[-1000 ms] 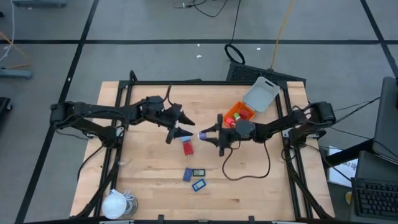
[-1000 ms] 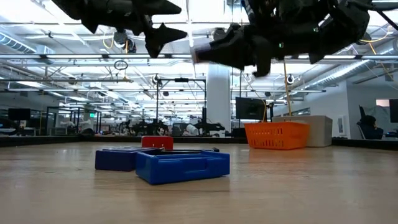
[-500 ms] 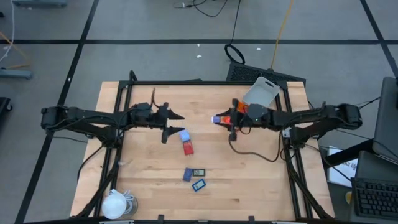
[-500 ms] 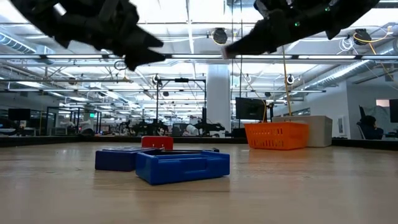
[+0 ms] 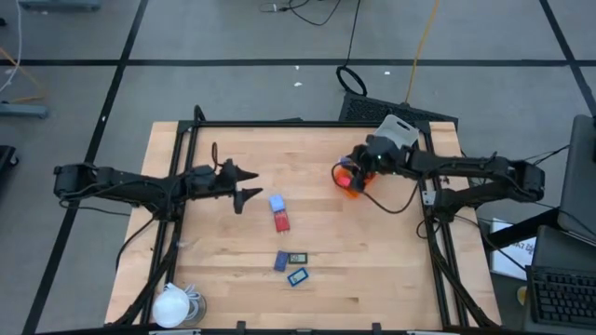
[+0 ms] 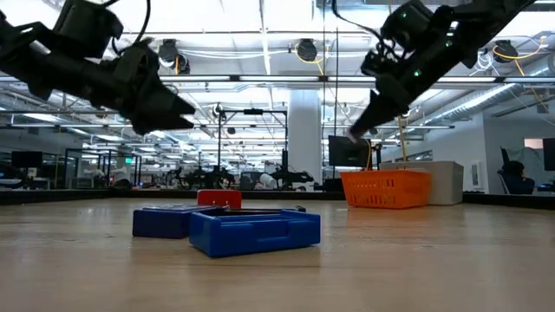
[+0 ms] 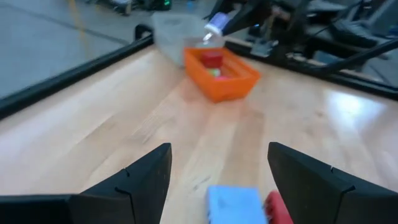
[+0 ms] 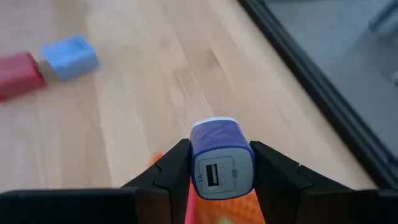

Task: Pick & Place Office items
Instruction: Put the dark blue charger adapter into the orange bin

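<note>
My right gripper (image 5: 345, 173) is shut on a purple cube (image 8: 221, 158) above the orange tray (image 5: 354, 189) at the table's far right; the tray holds a red piece (image 7: 212, 58). My left gripper (image 5: 248, 184) hovers open left of centre, above the table. In front of it a pale blue cube (image 5: 277, 203) and a red block (image 5: 281, 221) lie flat on the wood. Nearer the front lie blue flat rectangles (image 5: 298, 276) and a dark one (image 5: 297, 257). They show up close in the low view (image 6: 253, 232). My right gripper pinches the purple cube between its two fingers (image 8: 176, 167), one on each opposite side wall (image 8: 198, 163). The cube's slotted face points back at the wrist camera. The fingers slant downward toward the table's left. The cube is lifted clear, over the tray's left end.
A grey bin (image 5: 391, 138) sits at the tray's far right end. A white round lump with a cord (image 5: 172, 303) is at the near left corner. A black cable (image 5: 384, 200) loops below the right arm. Bare wood lies between the two arms.
My right gripper has carried the purple cube from the table's middle toward the far right, to above the orange tray, staying shut on it. My left gripper has drawn back toward the left edge, away from the pale blue cube, and stayed open. The pieces on the table have not moved.
</note>
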Motion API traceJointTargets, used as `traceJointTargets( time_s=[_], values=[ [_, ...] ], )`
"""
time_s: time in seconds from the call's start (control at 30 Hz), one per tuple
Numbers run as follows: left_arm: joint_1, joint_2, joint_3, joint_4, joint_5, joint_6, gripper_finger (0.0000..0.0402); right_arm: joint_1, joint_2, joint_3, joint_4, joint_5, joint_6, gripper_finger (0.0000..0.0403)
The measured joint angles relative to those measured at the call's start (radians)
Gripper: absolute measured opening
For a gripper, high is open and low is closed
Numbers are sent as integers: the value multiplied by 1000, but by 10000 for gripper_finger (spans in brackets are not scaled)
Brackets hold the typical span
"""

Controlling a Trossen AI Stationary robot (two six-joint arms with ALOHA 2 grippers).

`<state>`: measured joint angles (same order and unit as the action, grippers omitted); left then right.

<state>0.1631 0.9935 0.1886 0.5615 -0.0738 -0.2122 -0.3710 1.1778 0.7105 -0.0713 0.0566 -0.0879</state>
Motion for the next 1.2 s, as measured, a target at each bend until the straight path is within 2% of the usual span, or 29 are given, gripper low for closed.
traceJointTargets(
  time_s=[0.2,0.43,0.63,0.87,1.2],
  values=[
    [0,0,-13,-8,-60,-52,259,-49,0,0,-123,0,43,132],
    [0,0,-13,-5,-67,-54,248,-77,0,0,-179,4,51,132],
    [0,0,-13,-4,-67,-60,261,-82,0,0,-239,129,80,132],
    [0,1,-13,-4,-68,-59,270,-92,0,0,-247,135,84,132],
    [0,1,-13,-3,-72,-56,250,-121,53,0,-223,126,94,132]
  ],
)
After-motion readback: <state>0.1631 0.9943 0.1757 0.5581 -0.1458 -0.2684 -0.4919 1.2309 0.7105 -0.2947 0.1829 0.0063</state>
